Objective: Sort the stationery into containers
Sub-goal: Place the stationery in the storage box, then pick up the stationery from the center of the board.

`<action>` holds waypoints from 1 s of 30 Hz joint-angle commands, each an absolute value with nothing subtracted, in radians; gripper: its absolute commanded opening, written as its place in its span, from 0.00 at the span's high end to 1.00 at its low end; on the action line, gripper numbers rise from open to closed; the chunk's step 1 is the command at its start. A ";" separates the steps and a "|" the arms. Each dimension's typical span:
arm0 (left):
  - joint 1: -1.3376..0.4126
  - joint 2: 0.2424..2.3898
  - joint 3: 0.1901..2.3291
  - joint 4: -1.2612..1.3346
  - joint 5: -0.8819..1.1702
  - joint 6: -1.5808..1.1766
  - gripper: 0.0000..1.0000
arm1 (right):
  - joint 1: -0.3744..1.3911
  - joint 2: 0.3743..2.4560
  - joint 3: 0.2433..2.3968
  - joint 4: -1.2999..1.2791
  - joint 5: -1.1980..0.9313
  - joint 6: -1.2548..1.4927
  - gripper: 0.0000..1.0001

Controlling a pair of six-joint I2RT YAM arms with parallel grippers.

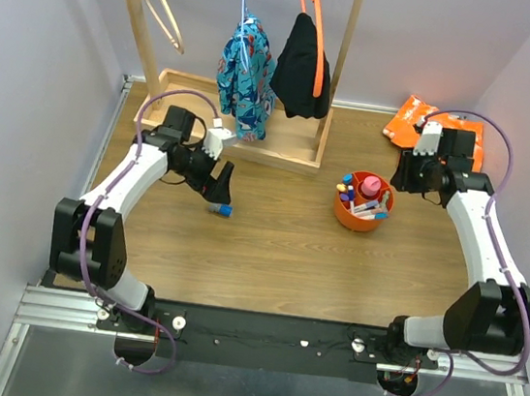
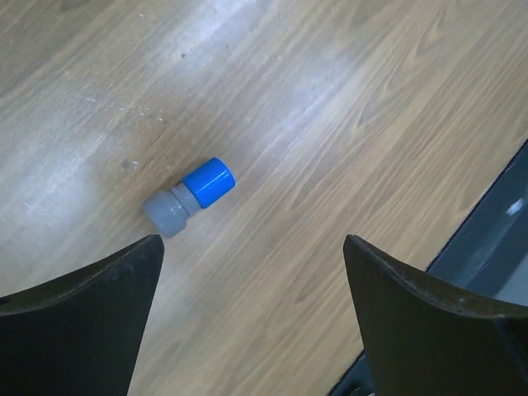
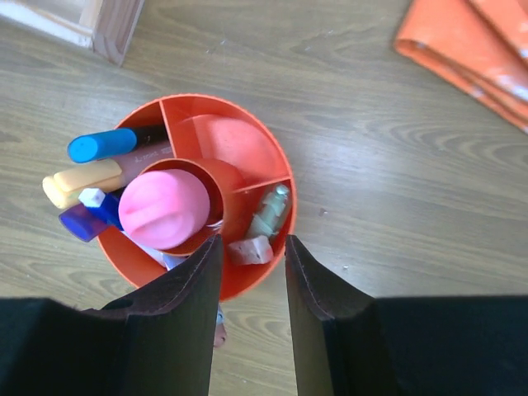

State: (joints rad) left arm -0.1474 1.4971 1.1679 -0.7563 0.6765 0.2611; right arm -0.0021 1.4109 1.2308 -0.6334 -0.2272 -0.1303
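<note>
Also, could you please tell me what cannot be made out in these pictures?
1. Right wrist view: the right claw covers the cup's near rim and part of its contents.
2. Same view: the pink item hides the middle compartment's floor.
3. Top view: the cup's contents are too small to count, and the blue-capped piece is too small to identify.

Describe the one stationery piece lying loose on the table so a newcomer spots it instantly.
Find the wooden clothes-rack base at the back of the table, then come forward to the left gripper. Just below it lies a stubby grey piece with a bright blue cap. It is the only stationery visible outside the orange cup.
</note>
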 commanded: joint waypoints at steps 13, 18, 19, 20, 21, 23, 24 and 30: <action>-0.285 1.631 1.201 -0.910 0.334 0.930 0.05 | -0.046 1.255 1.152 -0.690 -0.250 -0.207 0.57; -0.290 1.646 1.200 -0.896 0.376 0.930 0.07 | -0.044 1.261 1.195 -0.707 -0.363 -0.218 0.58; -0.290 1.651 1.203 -0.893 0.376 0.928 0.08 | -0.046 1.265 1.201 -0.709 -0.376 -0.218 0.57; -0.290 1.655 1.198 -0.884 0.377 0.927 0.08 | -0.045 1.267 1.210 -0.710 -0.389 -0.216 0.57; -0.290 1.661 1.192 -0.868 0.376 0.925 0.08 | -0.046 1.272 1.210 -0.710 -0.396 -0.216 0.57; -0.294 1.670 1.174 -0.818 0.374 0.923 0.09 | -0.045 1.276 1.209 -0.706 -0.397 -0.215 0.57; -0.296 1.687 1.175 -0.807 0.374 0.922 0.09 | -0.046 1.279 1.210 -0.706 -0.397 -0.213 0.57; -0.305 1.732 1.174 -0.738 0.374 0.911 0.10 | -0.046 1.278 1.215 -0.710 -0.394 -0.215 0.57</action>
State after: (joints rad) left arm -0.2947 1.7004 1.1816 -0.8124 0.3702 0.9085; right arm -0.0406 1.2800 1.1866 -0.6907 -0.3630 -0.2031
